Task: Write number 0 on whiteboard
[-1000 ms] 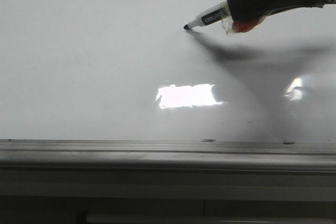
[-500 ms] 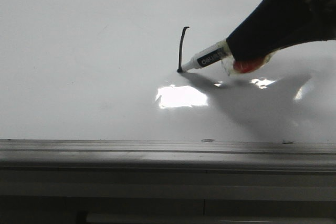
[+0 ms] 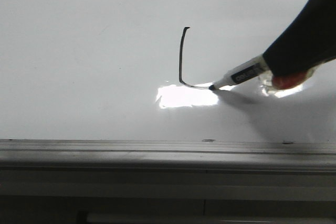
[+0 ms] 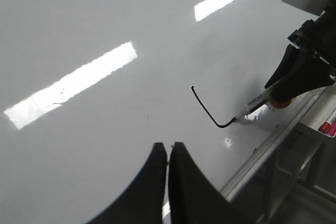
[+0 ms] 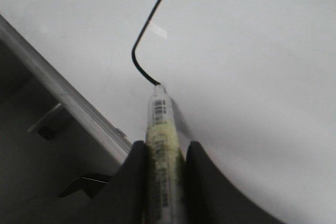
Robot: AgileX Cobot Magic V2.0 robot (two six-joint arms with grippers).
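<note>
Black stroke of number 0 [image 3: 181,59]: left side and bottom turn done on whiteboard [image 3: 79,51]. My right gripper [image 5: 164,153] clamped on marker [image 3: 236,76], tip at stroke's 5 o'clock end. Right curve, closure left. Left gripper [image 4: 168,153] fingers together, idle.

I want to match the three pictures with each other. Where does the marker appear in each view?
Front view: the marker lies right of centre, its tip at the end of the black stroke.
Left wrist view: the marker is small at the right, beside the stroke's lower end.
Right wrist view: the marker stands at the bottom centre, clamped in the right tool.
Shared landmark: the black stroke on the whiteboard.
</note>
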